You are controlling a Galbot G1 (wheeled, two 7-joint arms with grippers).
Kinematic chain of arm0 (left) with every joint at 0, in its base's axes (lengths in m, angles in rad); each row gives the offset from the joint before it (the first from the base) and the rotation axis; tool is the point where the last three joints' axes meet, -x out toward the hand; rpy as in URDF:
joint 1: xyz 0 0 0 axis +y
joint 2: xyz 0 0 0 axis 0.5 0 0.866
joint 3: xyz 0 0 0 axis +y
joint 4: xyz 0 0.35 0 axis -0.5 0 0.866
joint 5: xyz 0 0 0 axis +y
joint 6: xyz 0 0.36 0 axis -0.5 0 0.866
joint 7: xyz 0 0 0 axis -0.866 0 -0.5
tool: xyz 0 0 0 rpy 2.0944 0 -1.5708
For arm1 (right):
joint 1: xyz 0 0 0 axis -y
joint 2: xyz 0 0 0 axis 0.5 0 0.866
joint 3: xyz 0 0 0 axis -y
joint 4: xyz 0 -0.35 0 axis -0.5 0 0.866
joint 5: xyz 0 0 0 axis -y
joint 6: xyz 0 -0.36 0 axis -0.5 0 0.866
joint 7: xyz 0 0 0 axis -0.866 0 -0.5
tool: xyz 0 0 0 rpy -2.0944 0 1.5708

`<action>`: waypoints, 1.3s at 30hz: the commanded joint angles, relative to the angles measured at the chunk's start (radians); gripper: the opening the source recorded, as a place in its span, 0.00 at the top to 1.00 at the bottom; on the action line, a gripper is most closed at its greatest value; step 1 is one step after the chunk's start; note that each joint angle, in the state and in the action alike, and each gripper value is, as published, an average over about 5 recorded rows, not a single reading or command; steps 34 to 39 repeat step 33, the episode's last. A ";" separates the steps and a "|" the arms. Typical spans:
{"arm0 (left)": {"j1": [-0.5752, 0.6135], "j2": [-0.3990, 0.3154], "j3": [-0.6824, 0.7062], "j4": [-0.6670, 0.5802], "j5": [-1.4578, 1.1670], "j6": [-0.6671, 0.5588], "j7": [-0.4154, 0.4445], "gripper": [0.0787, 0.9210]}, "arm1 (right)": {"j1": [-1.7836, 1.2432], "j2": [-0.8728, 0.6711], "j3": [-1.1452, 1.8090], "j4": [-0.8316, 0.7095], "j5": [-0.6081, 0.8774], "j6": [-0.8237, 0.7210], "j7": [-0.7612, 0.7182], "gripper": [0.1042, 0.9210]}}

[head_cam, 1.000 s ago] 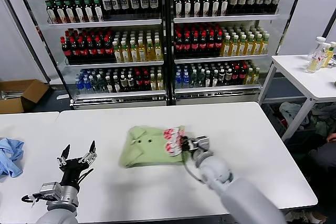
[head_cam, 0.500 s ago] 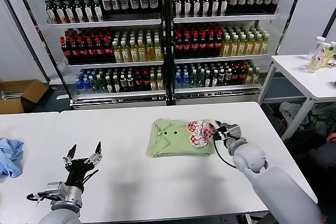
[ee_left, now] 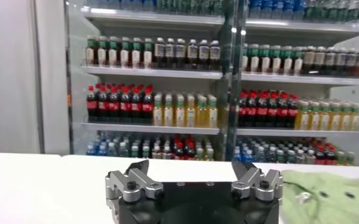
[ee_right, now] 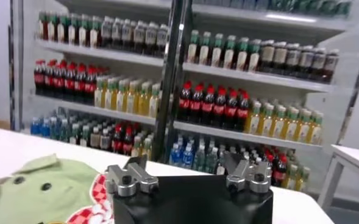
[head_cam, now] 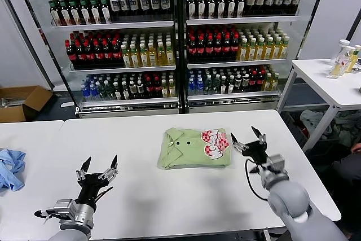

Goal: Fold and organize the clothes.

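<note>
The clothes (head_cam: 194,148) are a light green polo shirt, folded into a rectangle on the white table (head_cam: 169,207), collar to the left and its red-and-white checkered print at the right end. My right gripper (head_cam: 248,136) stands open just right of that print, clear of the cloth and holding nothing. The right wrist view shows the shirt (ee_right: 45,195) beside the open right gripper (ee_right: 188,165). My left gripper (head_cam: 99,163) hangs open and empty over the table's front left. In the left wrist view the left gripper (ee_left: 191,167) is spread wide with the shirt (ee_left: 331,195) off to one side.
A light blue garment (head_cam: 11,167) lies on the neighbouring table at far left. A glass-fronted cooler (head_cam: 175,38) full of bottles stands behind. Another white table (head_cam: 333,83) with bottles is at the back right. A cardboard box (head_cam: 22,103) sits on the floor.
My right gripper pulled the folded shirt rightward, then opened, let go of it and backed off to the right. The left arm drifted slightly right, still open.
</note>
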 commanded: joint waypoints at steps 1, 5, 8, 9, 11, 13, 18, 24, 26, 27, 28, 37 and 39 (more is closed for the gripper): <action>0.015 -0.008 0.013 -0.041 0.001 0.011 0.012 0.12 | -0.443 0.050 0.263 0.239 -0.045 0.143 -0.009 0.14; 0.027 -0.007 0.018 -0.057 0.002 0.013 0.016 0.12 | -0.482 0.072 0.269 0.257 -0.053 0.185 -0.005 0.12; 0.036 -0.009 0.021 -0.065 0.004 0.012 0.017 0.12 | -0.493 0.083 0.270 0.269 -0.075 0.194 0.006 0.12; 0.039 -0.010 0.022 -0.069 0.005 0.011 0.017 0.12 | -0.493 0.085 0.270 0.271 -0.081 0.192 0.010 0.12; 0.046 -0.011 0.024 -0.076 0.008 0.011 0.017 0.12 | -0.490 0.089 0.268 0.272 -0.091 0.187 0.014 0.12; 0.052 -0.011 0.024 -0.082 0.010 0.010 0.017 0.12 | -0.485 0.091 0.265 0.271 -0.102 0.184 0.016 0.12; 0.065 -0.010 0.020 -0.095 0.013 0.010 0.018 0.12 | -0.475 0.096 0.259 0.270 -0.119 0.182 0.021 0.12; 0.078 -0.009 0.016 -0.104 0.015 0.009 0.021 0.12 | -0.461 0.099 0.254 0.266 -0.131 0.175 0.032 0.12; 0.081 -0.011 0.015 -0.108 0.016 0.009 0.022 0.12 | -0.459 0.098 0.252 0.268 -0.133 0.173 0.034 0.12; 0.082 -0.011 0.015 -0.109 0.017 0.009 0.022 0.12 | -0.457 0.098 0.251 0.269 -0.133 0.171 0.035 0.12; 0.083 -0.012 0.015 -0.110 0.019 0.010 0.023 0.12 | -0.455 0.099 0.249 0.270 -0.133 0.169 0.037 0.12; 0.083 -0.014 0.015 -0.112 0.021 0.011 0.023 0.12 | -0.444 0.101 0.243 0.268 -0.132 0.157 0.045 0.12; 0.083 -0.014 0.015 -0.112 0.021 0.011 0.023 0.12 | -0.444 0.101 0.243 0.268 -0.132 0.157 0.045 0.12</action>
